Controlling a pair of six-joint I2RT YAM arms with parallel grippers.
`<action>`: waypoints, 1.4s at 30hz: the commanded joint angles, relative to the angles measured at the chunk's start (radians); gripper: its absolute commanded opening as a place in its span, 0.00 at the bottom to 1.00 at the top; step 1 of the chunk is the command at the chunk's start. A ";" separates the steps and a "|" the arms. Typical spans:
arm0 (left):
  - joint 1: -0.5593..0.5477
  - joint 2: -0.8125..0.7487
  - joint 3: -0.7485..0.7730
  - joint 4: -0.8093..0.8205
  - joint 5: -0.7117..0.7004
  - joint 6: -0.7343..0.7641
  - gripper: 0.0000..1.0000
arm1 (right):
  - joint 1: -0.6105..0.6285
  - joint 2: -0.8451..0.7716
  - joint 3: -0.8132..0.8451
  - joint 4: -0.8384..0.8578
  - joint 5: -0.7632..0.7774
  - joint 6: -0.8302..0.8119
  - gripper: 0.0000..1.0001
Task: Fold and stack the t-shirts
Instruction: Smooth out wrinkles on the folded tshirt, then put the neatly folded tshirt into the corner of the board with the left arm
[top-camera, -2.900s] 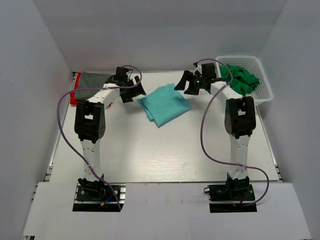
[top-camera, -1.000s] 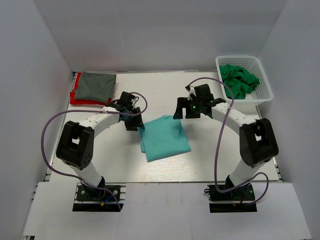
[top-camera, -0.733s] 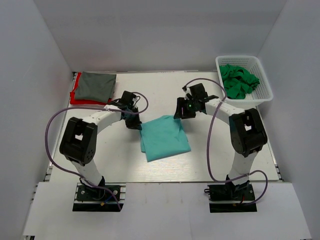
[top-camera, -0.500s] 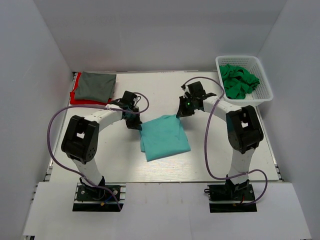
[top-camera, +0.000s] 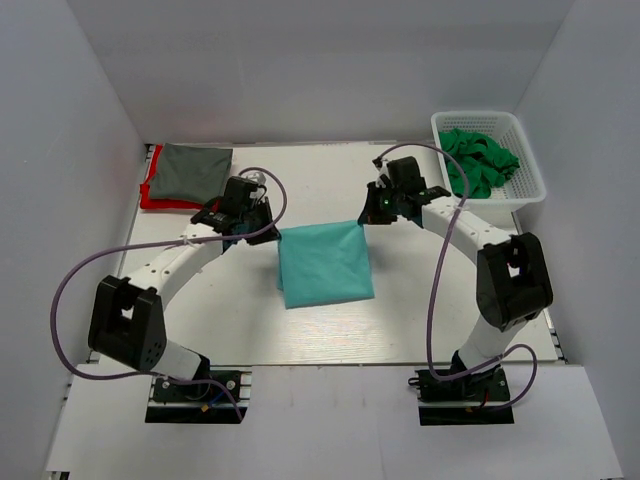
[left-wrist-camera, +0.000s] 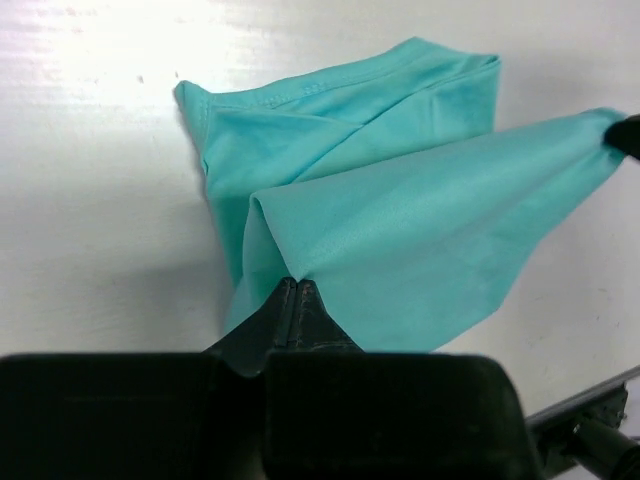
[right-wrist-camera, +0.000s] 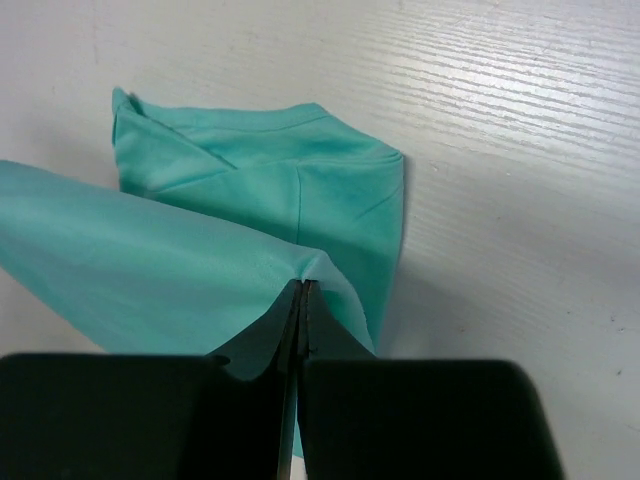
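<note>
Left claw (top-camera: 268, 232) and right claw (top-camera: 366, 219) are each clamped shut on an upper corner of the teal shirt (top-camera: 325, 266), holding its top edge taut between them at mid-desk (top-camera: 300, 335), while a grey shirt (top-camera: 195, 170) lies on a red shirt (top-camera: 150, 197) at upper left and a green shirt (top-camera: 480, 160) fills the basket (top-camera: 533, 190) at upper right.

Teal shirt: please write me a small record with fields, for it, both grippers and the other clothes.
teal shirt: far edge stretched between both grippers, rest on table
left gripper: shut on its left corner
right gripper: shut on its right corner
grey shirt: folded, on red shirt, far left
green shirt: crumpled in white basket, far right
</note>
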 joint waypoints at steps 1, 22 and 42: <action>0.007 -0.008 -0.020 0.053 -0.086 0.001 0.00 | -0.005 0.030 0.029 0.014 0.028 0.000 0.00; 0.048 0.380 0.246 0.020 -0.188 -0.049 0.99 | -0.046 0.259 0.247 0.012 0.069 0.003 0.85; 0.008 0.335 0.077 0.047 -0.048 0.061 0.83 | -0.046 -0.237 -0.231 0.044 0.069 0.061 0.90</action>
